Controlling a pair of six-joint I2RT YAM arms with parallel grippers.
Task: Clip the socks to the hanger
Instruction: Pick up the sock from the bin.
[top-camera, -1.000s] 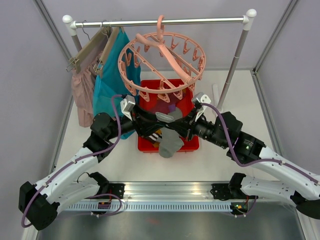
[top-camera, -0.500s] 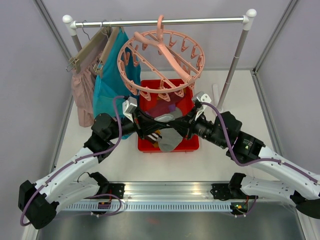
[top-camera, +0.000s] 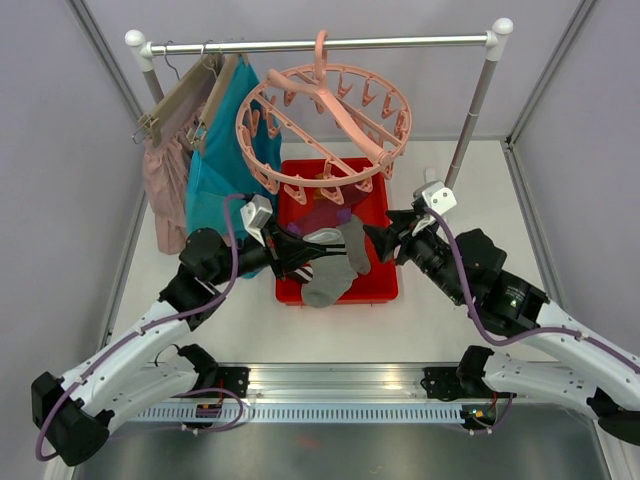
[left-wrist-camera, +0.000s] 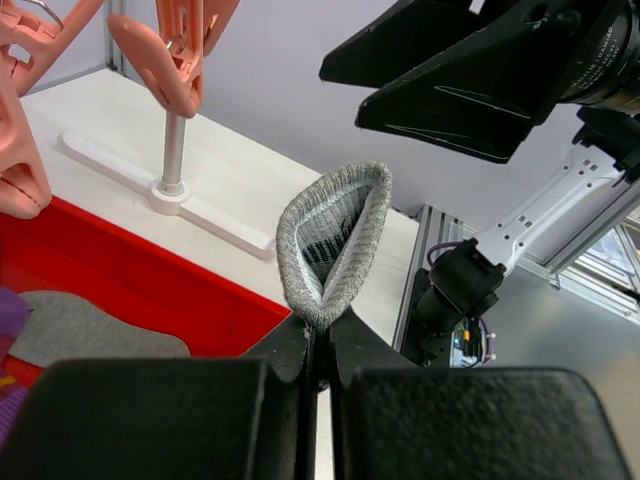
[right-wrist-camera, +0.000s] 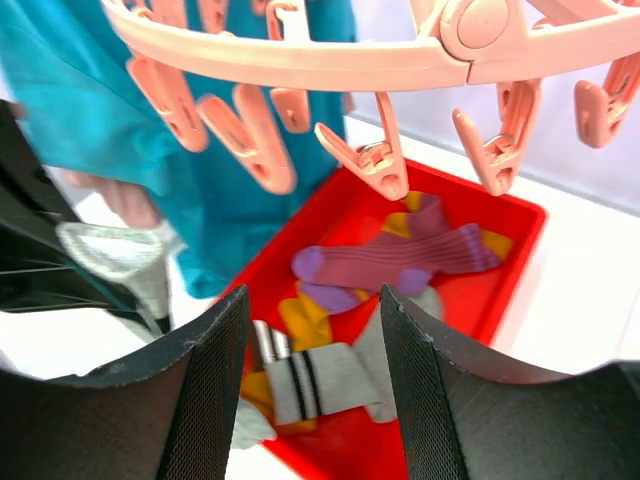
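Note:
My left gripper (top-camera: 316, 241) (left-wrist-camera: 322, 345) is shut on the cuff of a grey sock (top-camera: 330, 278) (left-wrist-camera: 335, 235), which hangs from it over the red bin. My right gripper (top-camera: 380, 241) (right-wrist-camera: 312, 300) stands open just right of the sock, with nothing between its fingers. The salmon-pink round hanger (top-camera: 325, 125) (right-wrist-camera: 300, 55) hangs from the rail above and behind both grippers, its clips dangling. Inside the bin lie a purple sock (right-wrist-camera: 400, 262), a mustard yellow sock (right-wrist-camera: 305, 322) and a striped sock (right-wrist-camera: 325, 378).
The red bin (top-camera: 385, 292) sits on the white table under the hanger. A teal garment (top-camera: 215, 170) and a pale pink garment (top-camera: 165, 190) hang on slim hangers at the left of the metal rail (top-camera: 400, 42). The rail's right post (top-camera: 470, 120) stands close to my right arm.
The right gripper has opened, let go of the grey sock and drawn back to the right. The left gripper has shut on the sock's cuff.

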